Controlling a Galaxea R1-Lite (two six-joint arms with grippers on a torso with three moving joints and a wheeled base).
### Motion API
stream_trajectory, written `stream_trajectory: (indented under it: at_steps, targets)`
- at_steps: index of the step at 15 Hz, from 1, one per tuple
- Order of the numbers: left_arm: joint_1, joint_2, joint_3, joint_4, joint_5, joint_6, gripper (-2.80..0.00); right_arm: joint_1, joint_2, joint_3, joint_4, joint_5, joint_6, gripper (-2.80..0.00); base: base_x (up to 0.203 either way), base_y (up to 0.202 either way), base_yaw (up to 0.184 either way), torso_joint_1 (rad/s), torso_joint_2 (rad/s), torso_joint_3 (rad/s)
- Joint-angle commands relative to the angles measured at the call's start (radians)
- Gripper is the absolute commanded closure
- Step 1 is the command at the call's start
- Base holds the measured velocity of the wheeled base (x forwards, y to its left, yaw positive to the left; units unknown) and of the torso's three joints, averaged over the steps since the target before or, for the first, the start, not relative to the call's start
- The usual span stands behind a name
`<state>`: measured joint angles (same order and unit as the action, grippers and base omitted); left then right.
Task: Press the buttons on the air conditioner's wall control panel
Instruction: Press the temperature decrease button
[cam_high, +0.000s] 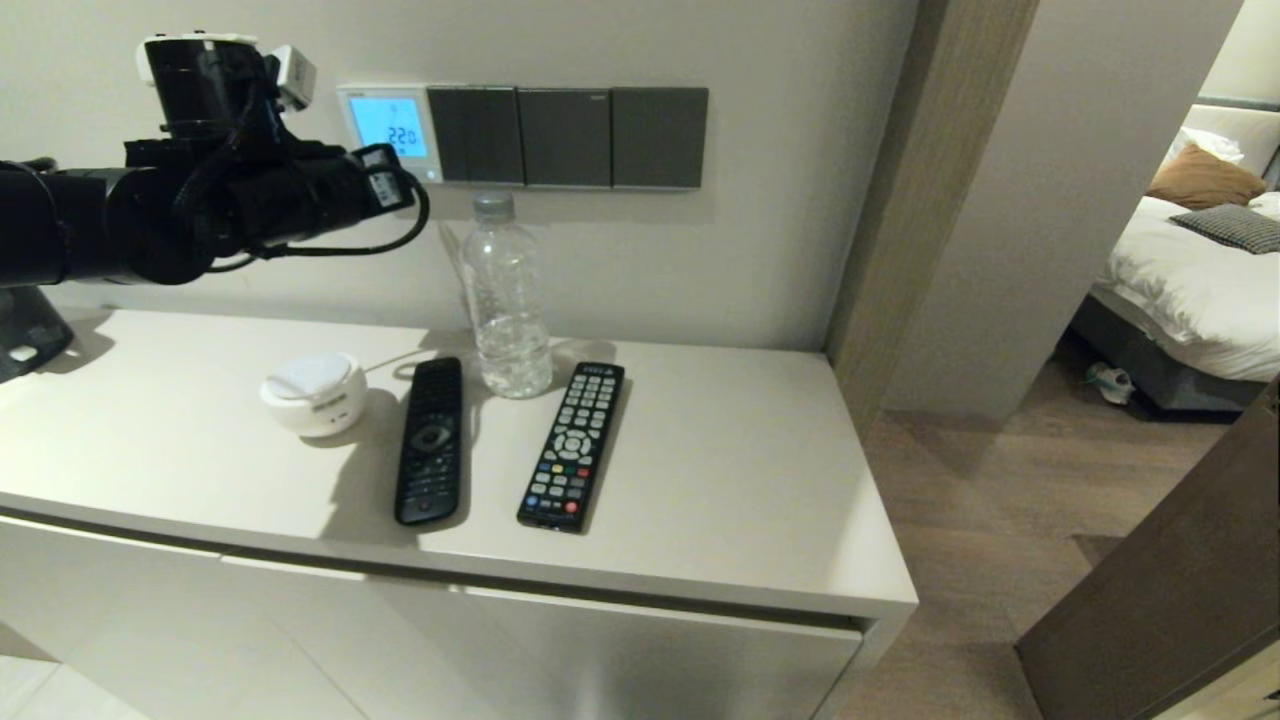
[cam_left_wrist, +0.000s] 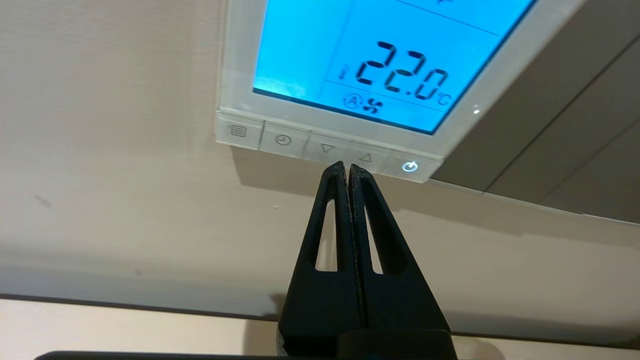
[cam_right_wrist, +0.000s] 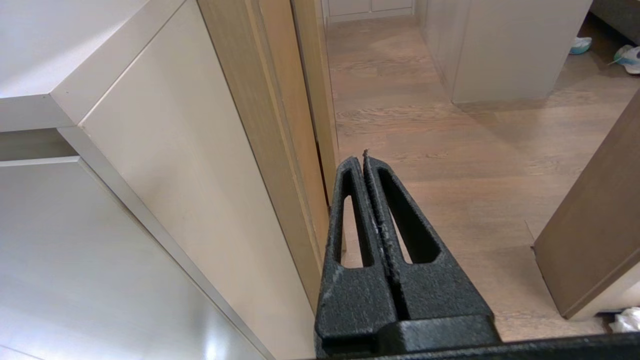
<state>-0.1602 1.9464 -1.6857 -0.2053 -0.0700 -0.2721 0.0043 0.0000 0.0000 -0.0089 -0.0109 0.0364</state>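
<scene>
The air conditioner's wall control panel (cam_high: 390, 125) is white, and its screen glows light blue with "22.0". In the left wrist view the panel (cam_left_wrist: 380, 50) fills the upper part, with the buttons (cam_left_wrist: 283, 140) in a row along its lower edge: menu, clock, down arrow (cam_left_wrist: 327, 148), up arrow (cam_left_wrist: 366, 158) and a lit power key (cam_left_wrist: 410, 166). My left gripper (cam_left_wrist: 346, 167) is shut and empty, its tips at the row's lower edge between the two arrow keys. In the head view the left gripper (cam_high: 405, 185) covers the panel's lower left. My right gripper (cam_right_wrist: 363, 159) is shut and parked low beside the cabinet.
Dark grey switch plates (cam_high: 565, 137) adjoin the panel on the right. On the cabinet top (cam_high: 750, 480) below stand a clear water bottle (cam_high: 508, 300), a white round device (cam_high: 313, 392), a black remote (cam_high: 431, 440) and a second remote with coloured keys (cam_high: 572, 445).
</scene>
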Motion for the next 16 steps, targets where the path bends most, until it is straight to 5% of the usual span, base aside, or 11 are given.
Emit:
stream_trajectory:
  at_steps: [1, 16]
  targets:
    - [0.013, 0.006, -0.006, -0.002, -0.002, -0.002, 0.00, 0.000, 0.002, 0.002, 0.000, -0.001, 0.000, 0.00, 0.000, 0.000, 0.000, 0.000, 0.00, 0.000]
    - [0.034, 0.008, -0.012, -0.002, -0.001, 0.001, 0.00, 0.000, 0.002, 0.002, 0.000, 0.000, 0.000, 0.00, 0.000, 0.000, 0.000, 0.000, 0.00, 0.000]
